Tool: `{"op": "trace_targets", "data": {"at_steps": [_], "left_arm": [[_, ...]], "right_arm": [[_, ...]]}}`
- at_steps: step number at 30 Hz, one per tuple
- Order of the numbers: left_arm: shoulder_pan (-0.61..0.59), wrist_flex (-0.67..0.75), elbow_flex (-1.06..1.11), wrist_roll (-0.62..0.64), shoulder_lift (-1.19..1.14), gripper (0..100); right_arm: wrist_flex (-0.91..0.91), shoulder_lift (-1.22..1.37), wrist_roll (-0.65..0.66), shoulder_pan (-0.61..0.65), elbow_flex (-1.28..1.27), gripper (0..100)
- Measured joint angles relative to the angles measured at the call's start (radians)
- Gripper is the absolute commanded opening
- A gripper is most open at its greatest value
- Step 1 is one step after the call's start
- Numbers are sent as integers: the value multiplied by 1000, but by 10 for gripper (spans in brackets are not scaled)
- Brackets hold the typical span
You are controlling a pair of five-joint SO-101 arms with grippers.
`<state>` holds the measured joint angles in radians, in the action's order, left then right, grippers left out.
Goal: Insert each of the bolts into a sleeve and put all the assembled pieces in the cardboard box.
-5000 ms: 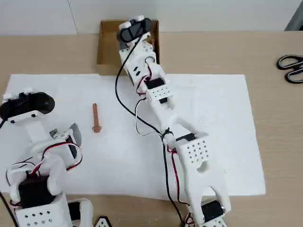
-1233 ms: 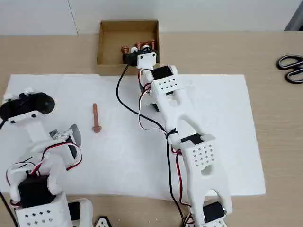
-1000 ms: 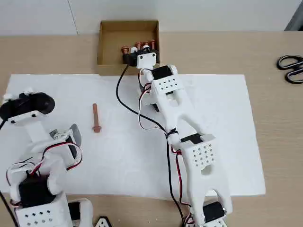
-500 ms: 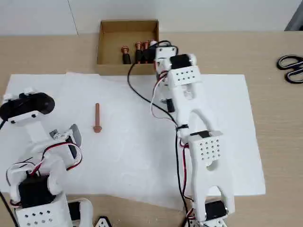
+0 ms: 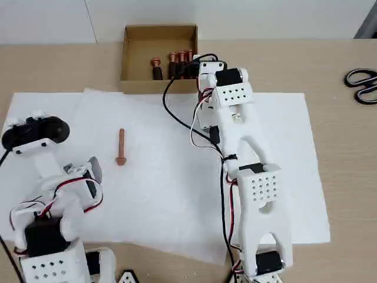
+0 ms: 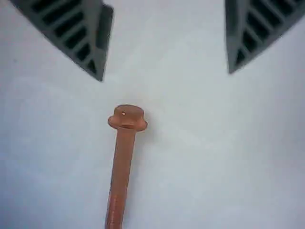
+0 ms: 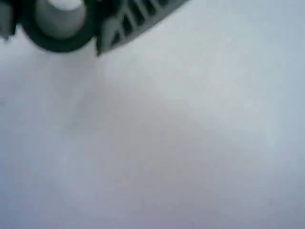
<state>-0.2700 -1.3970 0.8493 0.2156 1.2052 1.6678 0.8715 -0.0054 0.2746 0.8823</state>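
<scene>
A bare copper bolt (image 5: 121, 146) lies on the white paper sheet (image 5: 159, 194), left of the middle. In the left wrist view the bolt (image 6: 123, 157) has its head toward my left gripper (image 6: 164, 47), which is open and hangs a little short of it. That gripper (image 5: 88, 169) sits at the left in the high view. The cardboard box (image 5: 126, 59) stands at the table's far edge, with several bolt-and-sleeve pieces (image 5: 177, 62) along its right side. My right gripper (image 5: 197, 69) is at the box's near right corner, mostly hidden under its wrist.
Black-handled scissors (image 5: 362, 82) lie on the bare table at the far right. The right arm (image 5: 247, 159) stretches across the paper from the near edge to the box. The paper's near edge is skewed and lifted.
The right arm has pulled out of the box and swung right, leaving the assembled pieces inside. The paper sheet has been dragged askew, nudging the bolt slightly. The left arm has barely moved.
</scene>
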Motion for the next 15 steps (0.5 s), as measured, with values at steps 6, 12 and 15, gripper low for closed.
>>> {"op": "trace_targets", "data": {"at_steps": [6, 12, 15], "left_arm": [[0, 0, 0, 0, 0, 160], [0, 0, 0, 0, 0, 160], [0, 0, 0, 0, 0, 160]], "right_arm": [[5, 9, 2, 2, -18, 242], [3, 5, 2, 2, -26, 258], [3, -3, 2, -5, -28, 257]]}}
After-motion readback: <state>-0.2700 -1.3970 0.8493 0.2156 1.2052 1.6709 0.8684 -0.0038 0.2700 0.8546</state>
